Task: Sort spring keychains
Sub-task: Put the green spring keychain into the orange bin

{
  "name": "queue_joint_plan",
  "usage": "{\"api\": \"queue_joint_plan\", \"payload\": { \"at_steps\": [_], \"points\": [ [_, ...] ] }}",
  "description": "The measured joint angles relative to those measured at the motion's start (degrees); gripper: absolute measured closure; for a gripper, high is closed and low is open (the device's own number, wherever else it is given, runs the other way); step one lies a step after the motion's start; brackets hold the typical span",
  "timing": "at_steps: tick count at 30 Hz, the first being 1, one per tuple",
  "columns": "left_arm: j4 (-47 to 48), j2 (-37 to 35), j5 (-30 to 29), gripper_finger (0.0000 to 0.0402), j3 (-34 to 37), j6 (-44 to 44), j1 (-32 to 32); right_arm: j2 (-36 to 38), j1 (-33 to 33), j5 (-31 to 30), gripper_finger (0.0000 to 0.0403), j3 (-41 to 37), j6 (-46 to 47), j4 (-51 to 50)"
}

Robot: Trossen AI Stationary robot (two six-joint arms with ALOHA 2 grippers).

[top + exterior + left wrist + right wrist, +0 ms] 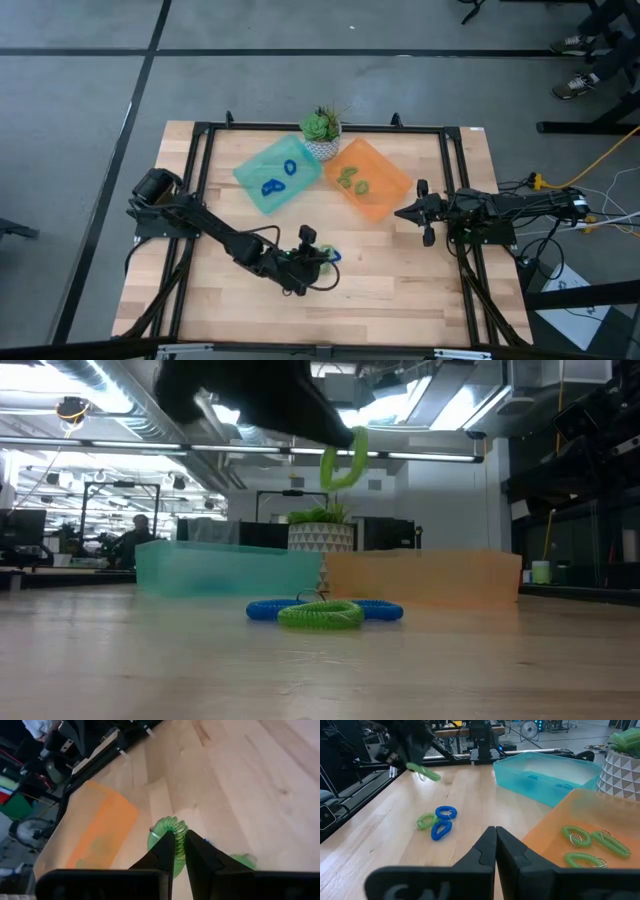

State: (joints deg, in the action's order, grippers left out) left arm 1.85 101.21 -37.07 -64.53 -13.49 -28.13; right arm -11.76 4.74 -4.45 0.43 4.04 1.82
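My left gripper (180, 851) hangs above the table's near middle (322, 258), shut on a green spring keychain (169, 828), which also shows lifted in the low view (343, 458) and in the right wrist view (423, 771). Below it, one green keychain (425, 821) and two blue ones (446, 812) (441, 829) lie flat on the wood. The teal tray (255, 160) holds three blue keychains (272, 185). The orange tray (385, 190) holds three green ones (577, 835). My right gripper (495, 837) waits shut at the table's right, by the orange tray. My left gripper pinches the green keychain's coil (175, 832) between its two fingers, one on each side of the loop. The fingers slant down from the table's left side. The keychain is lifted clear of the table and its loop hangs curved below the fingers (345, 465).
A potted plant (322, 126) stands at the far edge between the two trays. A black frame (200, 150) runs around the tabletop. Bare wood lies along the near side, left and right of the loose keychains.
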Motion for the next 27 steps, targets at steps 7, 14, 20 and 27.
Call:
{"api": "queue_joint_plan", "payload": {
  "at_steps": [7,14,20,27],
  "points": [
    [2.6,-1.8,-3.3,0.0373,0.0,5.4,-2.9,0.0,0.0,0.0,0.0395,0.0,0.0,0.0],
    [5.4,-2.5,-5.9,0.0375,0.0,9.4,-3.1,0.0,0.0,0.0,0.0395,0.0,0.0,0.0],
    [6.1,-2.5,-6.7,0.0375,0.0,11.4,-3.1,0.0,0.0,0.0,0.0395,0.0,0.0,0.0],
    [5.9,-2.5,-7.0,0.0376,0.0,11.4,-2.4,0.0,0.0,0.0,0.0395,0.0,0.0,0.0]
  ]
}}
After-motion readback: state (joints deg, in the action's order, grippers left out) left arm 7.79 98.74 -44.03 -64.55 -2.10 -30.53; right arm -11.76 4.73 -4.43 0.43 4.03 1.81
